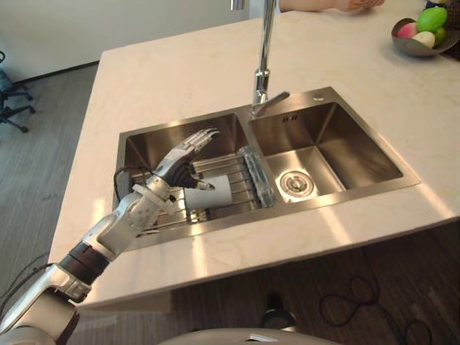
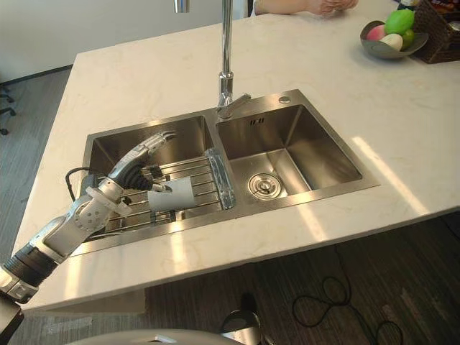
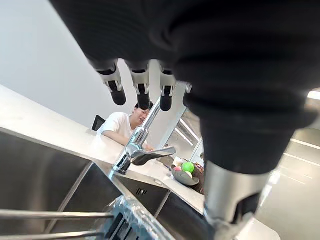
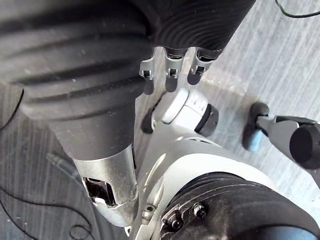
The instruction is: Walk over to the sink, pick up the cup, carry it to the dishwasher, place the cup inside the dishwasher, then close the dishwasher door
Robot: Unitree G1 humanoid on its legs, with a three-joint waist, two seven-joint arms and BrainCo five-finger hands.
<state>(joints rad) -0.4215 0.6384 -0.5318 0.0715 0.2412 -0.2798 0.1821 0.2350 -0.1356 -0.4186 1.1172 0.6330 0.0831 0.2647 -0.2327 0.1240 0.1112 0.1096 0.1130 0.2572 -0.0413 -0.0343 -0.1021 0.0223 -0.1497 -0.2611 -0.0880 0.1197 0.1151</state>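
Tabletop (image 1: pixel 180 79): pale, stone-look, broad.
Sink (image 2: pixel 302 201): steel, two basins, set into the tabletop near its front edge.
Faucet (image 1: pixel 266 57): upright behind the divider.
Left basin: wire rack (image 1: pixel 237 180) carrying a white cup (image 1: pixel 210 192) on its side.
Far right corner: grey bowl (image 1: pixel 417 47) of fruit (image 1: pixel 431 18), just beside a dark basket (image 2: pixel 438 29).
Far edge: a person's hands (image 1: pixel 345 4) rest there.

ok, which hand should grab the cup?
Left. The left hand is open over the left basin, beside the cup lying on the rack; the right hand hangs toward the floor.
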